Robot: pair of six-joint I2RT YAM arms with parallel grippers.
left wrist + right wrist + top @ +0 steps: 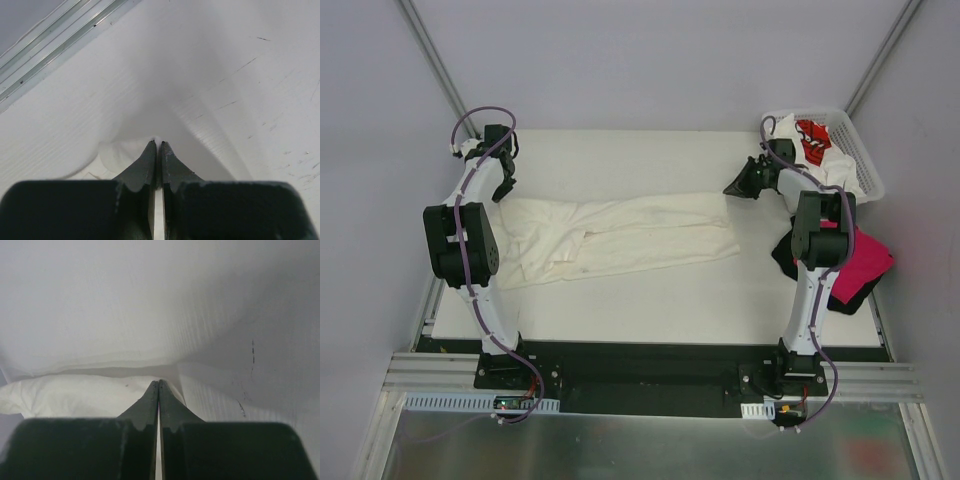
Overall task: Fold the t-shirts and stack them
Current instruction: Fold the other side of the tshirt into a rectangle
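Over a white table (650, 300), the left gripper (503, 190) and the right gripper (733, 188) are seen with jaws pressed fully together, each pinched on an opposite end of the cream trousers, which are stretched out flat between them.

No text, label, brand, number or sign was legible in any view. The white shirt (812, 140) in the basket (868, 172) carried a red print, but it was too small to resolve into letters or figures.
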